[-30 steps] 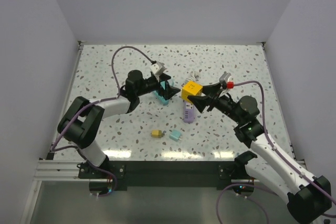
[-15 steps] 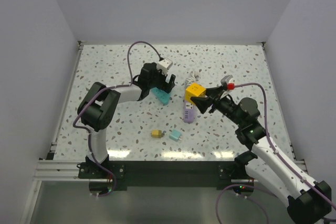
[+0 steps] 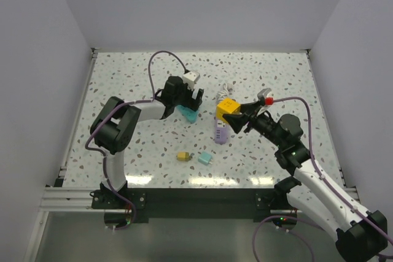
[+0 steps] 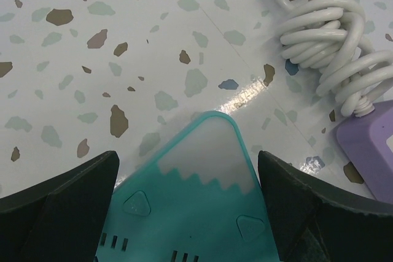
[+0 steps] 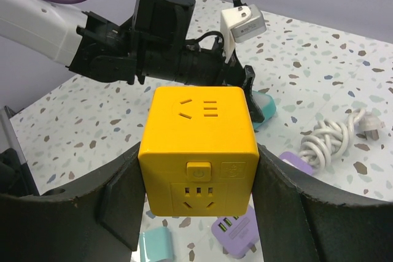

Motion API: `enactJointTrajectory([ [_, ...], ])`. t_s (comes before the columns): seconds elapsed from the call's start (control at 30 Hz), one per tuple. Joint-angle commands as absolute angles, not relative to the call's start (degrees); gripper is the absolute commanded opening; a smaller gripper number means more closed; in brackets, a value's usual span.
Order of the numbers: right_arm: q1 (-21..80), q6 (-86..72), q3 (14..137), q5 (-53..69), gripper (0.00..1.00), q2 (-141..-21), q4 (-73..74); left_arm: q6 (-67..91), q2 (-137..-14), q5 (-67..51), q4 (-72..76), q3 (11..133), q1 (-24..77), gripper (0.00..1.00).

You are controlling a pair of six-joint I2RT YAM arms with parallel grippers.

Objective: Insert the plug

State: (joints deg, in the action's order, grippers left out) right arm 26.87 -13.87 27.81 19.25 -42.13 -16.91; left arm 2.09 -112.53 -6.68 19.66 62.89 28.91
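Observation:
My right gripper (image 3: 232, 115) is shut on a yellow socket cube (image 3: 225, 108) and holds it above the table; in the right wrist view the cube (image 5: 199, 124) fills the space between the fingers of that gripper (image 5: 199, 179), button and socket face toward the camera. My left gripper (image 3: 195, 98) stands open over a teal socket block (image 3: 189, 113). In the left wrist view the block's pointed end (image 4: 196, 182) lies between the spread fingers of the left gripper (image 4: 187, 173). A white coiled cable (image 5: 331, 142) ends in a white plug (image 5: 370, 128) on the table.
A purple power strip (image 3: 220, 131) lies below the cube, joined to the white cable (image 4: 331, 41). A small yellow block (image 3: 183, 156) and a small teal block (image 3: 205, 159) sit nearer the front edge. White walls close three sides.
Over the last second the left arm folded in and its gripper came down to the teal block. The right gripper with the cube shifted slightly right. Since half a second ago, almost nothing moved.

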Motion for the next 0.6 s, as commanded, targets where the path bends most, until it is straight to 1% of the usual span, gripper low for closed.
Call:
enactJointTrajectory([
  [0.0,26.5,-14.0,28.7,20.3,0.0,-42.9,-19.3,4.0,-111.0,-5.4,17.2,61.1,28.7,1.0],
  [0.1,26.5,-14.0,29.0,19.5,0.0,-43.7,-18.5,5.9,-110.7,-5.7,16.6,59.9,29.0,0.99],
  [0.33,26.5,-13.7,30.1,17.6,0.0,-45.4,-16.5,10.6,-104.4,-3.8,18.5,52.6,29.5,0.99],
  [0.47,26.5,-13.7,30.0,17.9,0.0,-45.4,-16.6,10.6,-105.9,-0.1,14.0,55.0,30.7,0.9],
  [0.5,26.5,-13.7,30.0,17.9,0.0,-45.3,-16.5,10.7,-106.6,3.4,13.2,55.5,31.3,0.86],
  [0.57,26.5,-13.7,29.8,17.9,0.0,-44.6,-16.3,11.6,-107.0,6.4,11.6,56.5,31.7,0.83],
])
